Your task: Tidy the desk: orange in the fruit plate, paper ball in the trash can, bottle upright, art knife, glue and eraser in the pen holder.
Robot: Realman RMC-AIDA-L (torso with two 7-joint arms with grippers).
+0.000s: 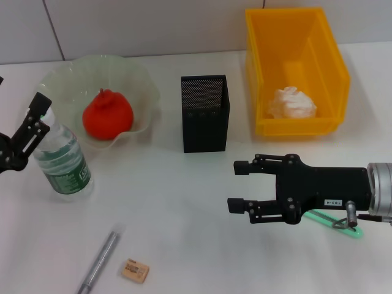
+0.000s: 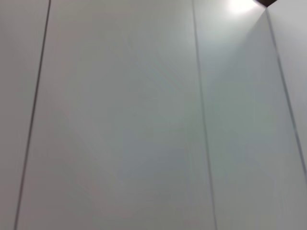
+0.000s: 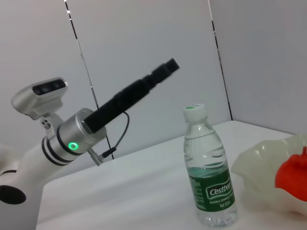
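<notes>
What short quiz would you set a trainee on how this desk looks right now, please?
1. True or false: the paper ball lies in the yellow bin.
2. Where is the orange? A) in the green dish; B) in the mesh cup; C) beside the eraser.
3. Fill in: next to the left gripper, the bottle stands ___, while the right gripper hovers open over the table.

Key: 1 true; 2 A; 3 upright.
</notes>
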